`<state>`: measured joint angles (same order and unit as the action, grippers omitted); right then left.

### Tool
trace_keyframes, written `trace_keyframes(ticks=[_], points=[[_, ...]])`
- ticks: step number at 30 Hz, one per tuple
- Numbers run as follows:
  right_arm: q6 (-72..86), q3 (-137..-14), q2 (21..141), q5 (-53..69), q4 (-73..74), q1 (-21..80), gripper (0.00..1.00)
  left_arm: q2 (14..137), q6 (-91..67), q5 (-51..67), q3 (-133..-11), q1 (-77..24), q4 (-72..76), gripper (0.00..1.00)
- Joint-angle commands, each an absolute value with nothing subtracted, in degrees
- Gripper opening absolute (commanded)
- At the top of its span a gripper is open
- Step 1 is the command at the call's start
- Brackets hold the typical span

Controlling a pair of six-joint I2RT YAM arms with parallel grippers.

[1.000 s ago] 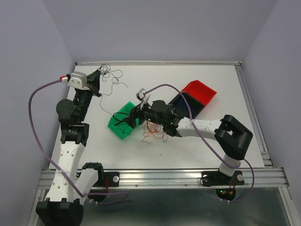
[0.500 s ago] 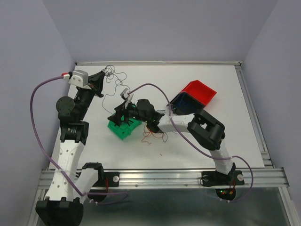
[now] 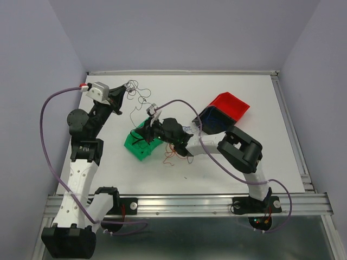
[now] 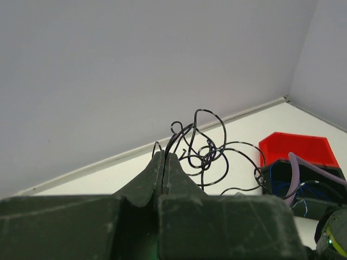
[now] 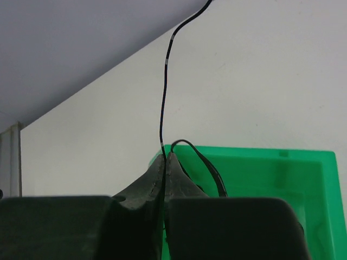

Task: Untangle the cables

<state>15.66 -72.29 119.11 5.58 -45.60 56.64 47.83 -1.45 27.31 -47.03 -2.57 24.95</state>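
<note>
My left gripper is at the table's far left, lifted, and shut on the black cable. In the left wrist view its fingertips pinch a strand, and the curly black tangle hangs just past them. My right gripper sits over the green bin and is shut on another stretch of the black cable, which rises taut from its tips. A red cable lies in loose curls on the table right of the green bin. Thin blue cables lie in the dark blue bin.
The red bin and the dark blue bin stand side by side at the right middle. My right arm lies folded across the table's centre. The back wall and both side walls are close to the table's edges.
My right gripper moved slightly over the green bin and shut on the black cable. My left gripper moved slightly right, carrying the black tangle.
</note>
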Motion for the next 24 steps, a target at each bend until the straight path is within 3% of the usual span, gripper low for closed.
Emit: trace_keyframes(ticks=[1,7,15,24], points=[[17.31,-65.85,113.30,-2.52,-49.31,55.20,0.01,45.89,4.90,33.04,-45.00,-2.81,23.92,0.00],[19.06,-59.95,109.69,-8.09,-48.34,53.88,0.00,43.77,13.61,40.15,-42.98,-2.81,12.96,0.00],[19.95,-61.70,111.27,-7.56,-46.85,53.44,0.01,46.84,24.78,37.35,-42.01,-2.81,0.18,0.00],[18.02,-62.93,112.77,-5.45,-45.18,54.76,0.00,58.70,29.44,37.53,-43.68,-2.90,-7.38,0.00]])
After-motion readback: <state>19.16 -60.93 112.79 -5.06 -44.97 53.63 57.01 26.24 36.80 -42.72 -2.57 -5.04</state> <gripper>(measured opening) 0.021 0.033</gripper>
